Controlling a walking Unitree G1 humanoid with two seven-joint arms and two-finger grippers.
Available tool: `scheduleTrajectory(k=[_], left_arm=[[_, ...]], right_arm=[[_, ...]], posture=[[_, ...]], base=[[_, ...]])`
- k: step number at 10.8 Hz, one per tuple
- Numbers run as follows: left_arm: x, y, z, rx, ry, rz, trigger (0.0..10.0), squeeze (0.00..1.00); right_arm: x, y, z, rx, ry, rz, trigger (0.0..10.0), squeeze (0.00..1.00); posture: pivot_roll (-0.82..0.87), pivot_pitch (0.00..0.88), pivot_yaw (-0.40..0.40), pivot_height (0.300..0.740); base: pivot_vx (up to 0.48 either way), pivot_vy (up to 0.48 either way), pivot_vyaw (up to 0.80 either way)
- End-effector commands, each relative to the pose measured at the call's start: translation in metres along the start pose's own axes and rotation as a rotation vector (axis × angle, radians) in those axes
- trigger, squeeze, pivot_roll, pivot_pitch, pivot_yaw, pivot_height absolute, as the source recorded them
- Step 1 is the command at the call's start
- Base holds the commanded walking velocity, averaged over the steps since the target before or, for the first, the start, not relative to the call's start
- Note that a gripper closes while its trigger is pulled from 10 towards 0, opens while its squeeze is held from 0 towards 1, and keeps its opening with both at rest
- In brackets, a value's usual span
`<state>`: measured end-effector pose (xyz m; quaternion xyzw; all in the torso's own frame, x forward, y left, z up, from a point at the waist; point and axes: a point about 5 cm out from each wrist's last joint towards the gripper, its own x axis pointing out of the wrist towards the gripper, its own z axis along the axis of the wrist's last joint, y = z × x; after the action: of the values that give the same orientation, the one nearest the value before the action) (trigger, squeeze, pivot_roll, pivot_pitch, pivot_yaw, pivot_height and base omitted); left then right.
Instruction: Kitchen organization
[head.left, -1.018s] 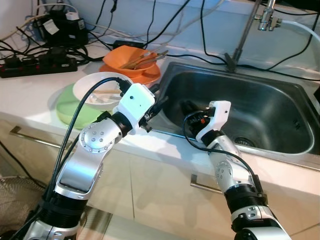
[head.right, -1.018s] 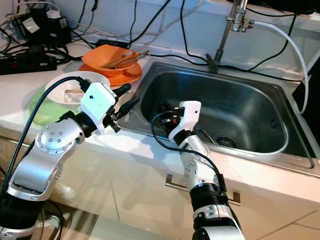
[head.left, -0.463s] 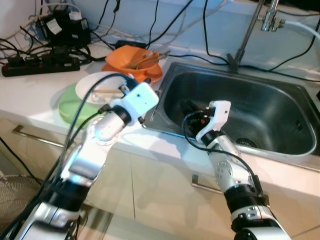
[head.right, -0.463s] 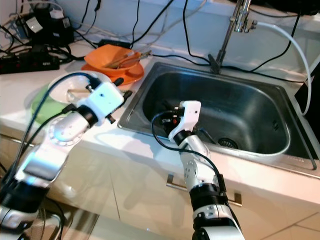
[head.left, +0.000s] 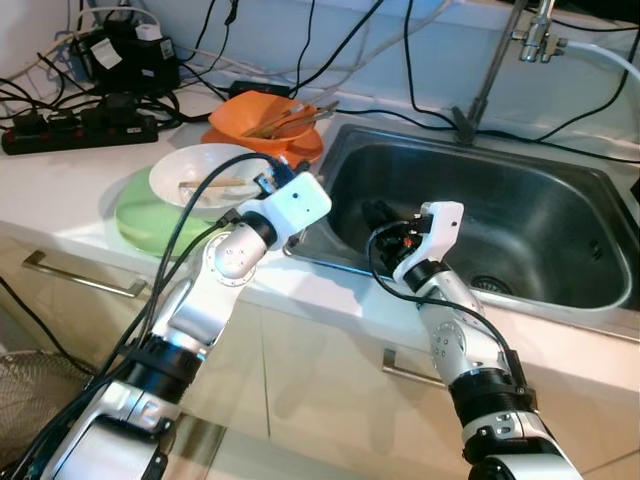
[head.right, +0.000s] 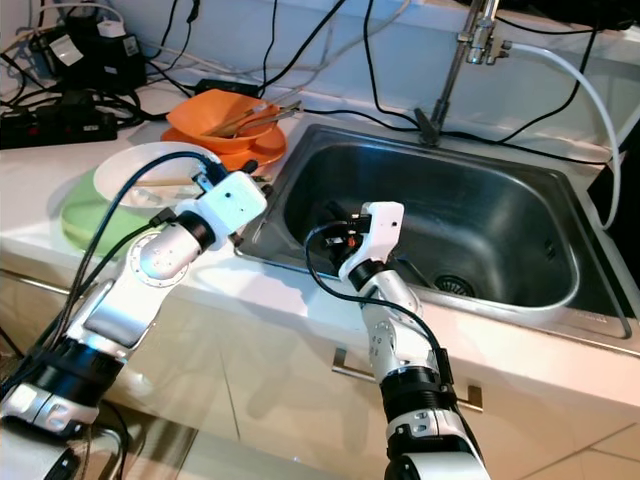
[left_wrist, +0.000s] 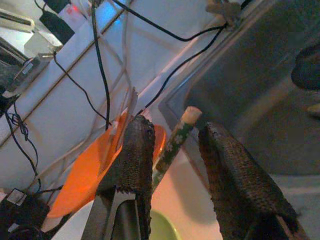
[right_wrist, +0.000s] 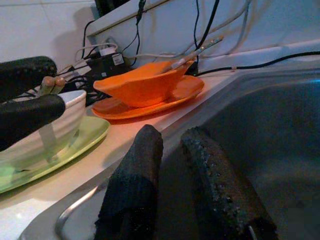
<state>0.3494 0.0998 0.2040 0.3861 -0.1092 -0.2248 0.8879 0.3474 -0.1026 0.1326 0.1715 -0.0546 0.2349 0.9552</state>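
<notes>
While your left gripper (left_wrist: 172, 150) hangs near the middle-left of the head views, just at the sink's near-left corner, its two black fingers (left_wrist: 135, 155) are parted with a pair of chopsticks (left_wrist: 176, 139) standing between them; the sticks lean close against one finger, but you cannot tell from the wrist view whether they are truly pinched or only lying in the gap. In the right wrist view the ends of those chopsticks poke out beside the left gripper, directly above the white bowl (head.left: 205, 172).

Your right gripper (right_wrist: 172, 165) sits over the sink's (head.left: 560, 215) front rim at centre frame, fingers nearly together with only a narrow gap and nothing between them.

Judging by what lies on the counter, the tidying looks barely begun. The white bowl rests on the green plate (head.left: 140, 215) at left of frame, with a utensil lying inside it. Behind it, upper centre-left, the orange bowl (head.left: 262, 112) sits on its orange plate (head.left: 300, 150) with more chopsticks across it. The sink basin looks bare apart from the drain. So you probably have every dish left to move or stack, and the chopsticks are the only item between your fingers
</notes>
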Motion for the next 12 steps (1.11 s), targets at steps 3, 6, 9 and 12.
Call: scheduleTrajectory(k=[3,6,9,12], left_arm=[[0.009,-0.001,0.002,0.046,-0.009,0.008,10.0,0.0],[0.017,0.0,-0.007,0.075,0.045,0.015,10.0,0.0],[0.025,0.006,-0.007,0.103,0.057,0.049,8.5,0.0],[0.027,0.007,-0.007,0.114,0.054,0.055,0.0,0.0]], right_arm=[[0.002,0.0,0.003,-0.001,-0.018,-0.007,10.0,0.0],[0.003,0.0,0.003,-0.002,-0.018,-0.008,10.0,0.0],[0.003,-0.001,0.003,-0.003,-0.02,-0.013,10.0,0.0],[0.002,-0.002,0.003,-0.004,-0.019,-0.019,10.0,0.0]], posture=[[0.21,0.0,-0.044,0.74],[0.21,0.0,-0.045,0.74],[0.21,0.0,-0.043,0.74],[0.21,0.0,-0.044,0.74]], base=[[0.0,0.0,0.0],[0.0,0.0,0.0],[0.0,0.0,0.0],[0.0,0.0,0.0]])
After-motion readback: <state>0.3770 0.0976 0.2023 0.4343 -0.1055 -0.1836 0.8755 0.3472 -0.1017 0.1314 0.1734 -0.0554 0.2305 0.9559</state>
